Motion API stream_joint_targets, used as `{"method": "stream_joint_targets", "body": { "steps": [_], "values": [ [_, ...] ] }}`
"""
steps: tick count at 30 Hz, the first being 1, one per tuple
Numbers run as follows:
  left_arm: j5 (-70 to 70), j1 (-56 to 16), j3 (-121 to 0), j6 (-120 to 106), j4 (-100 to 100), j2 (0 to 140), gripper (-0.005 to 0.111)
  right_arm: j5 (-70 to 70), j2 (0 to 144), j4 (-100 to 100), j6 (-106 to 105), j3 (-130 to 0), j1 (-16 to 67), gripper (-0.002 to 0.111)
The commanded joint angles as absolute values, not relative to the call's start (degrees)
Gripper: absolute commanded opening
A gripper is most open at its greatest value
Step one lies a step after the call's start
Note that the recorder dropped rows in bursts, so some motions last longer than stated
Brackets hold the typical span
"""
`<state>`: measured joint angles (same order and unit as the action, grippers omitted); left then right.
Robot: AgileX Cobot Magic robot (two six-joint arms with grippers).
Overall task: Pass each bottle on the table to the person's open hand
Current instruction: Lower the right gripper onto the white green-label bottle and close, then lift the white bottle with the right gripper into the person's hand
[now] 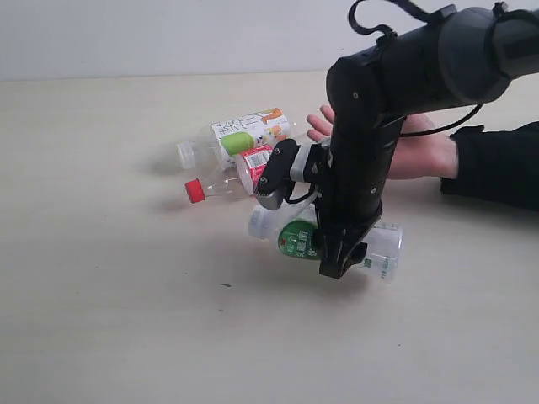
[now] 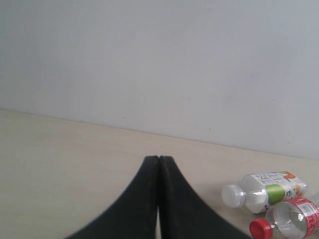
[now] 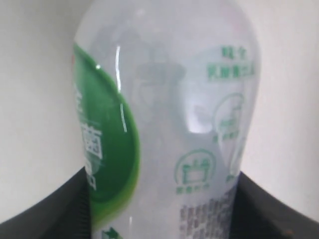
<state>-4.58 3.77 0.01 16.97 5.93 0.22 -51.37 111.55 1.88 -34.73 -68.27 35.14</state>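
Three plastic bottles lie in sight on the pale wood-grain table (image 1: 109, 295). Nearest in the exterior view, the right gripper (image 1: 341, 257) reaches down from the right and is clamped across the body of the green-and-white label bottle (image 1: 296, 237). This bottle lies sideways, with its white cap pointing to the left of that view and its clear base to the right. Whether it rests on the table or hangs just above it cannot be told. In the right wrist view the same bottle fills the picture, with a black finger (image 3: 55, 214) pressed against each flank.

Just behind it lies the clear red-label bottle (image 1: 232, 179), on its side with its red cap pointing left. Just beyond that lies the white-label bottle with fruit print (image 1: 240, 135), also on its side. The two are close together, but whether they touch is unclear.

Farther back and to the right, the person's open hand (image 1: 417, 153) is held palm up, partly hidden behind the black robot arm, with a black sleeve (image 1: 497, 164) at the wrist.

The left gripper (image 2: 158, 164) appears only in its own wrist view, its two black fingers pressed together with nothing between them, well above the table before a plain grey wall (image 2: 149, 59).
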Motion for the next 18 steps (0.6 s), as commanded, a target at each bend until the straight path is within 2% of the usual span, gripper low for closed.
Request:
{"method": "stream_joint_targets", "body": {
  "steps": [1, 10, 18],
  "values": [
    [-4.47, 3.98, 0.0, 16.67, 5.6, 0.0, 0.001, -59.26, 106.02, 3.69, -32.94, -68.64, 35.32, 0.0],
    [-4.47, 3.98, 0.0, 16.67, 5.6, 0.0, 0.001, -69.73, 96.39, 6.45, -19.74, -72.45, 35.32, 0.0],
    [-4.47, 3.98, 0.0, 16.67, 5.6, 0.0, 0.001, -69.96, 94.9, -2.54, -8.34, -77.7, 33.38, 0.0]
  ]
}}
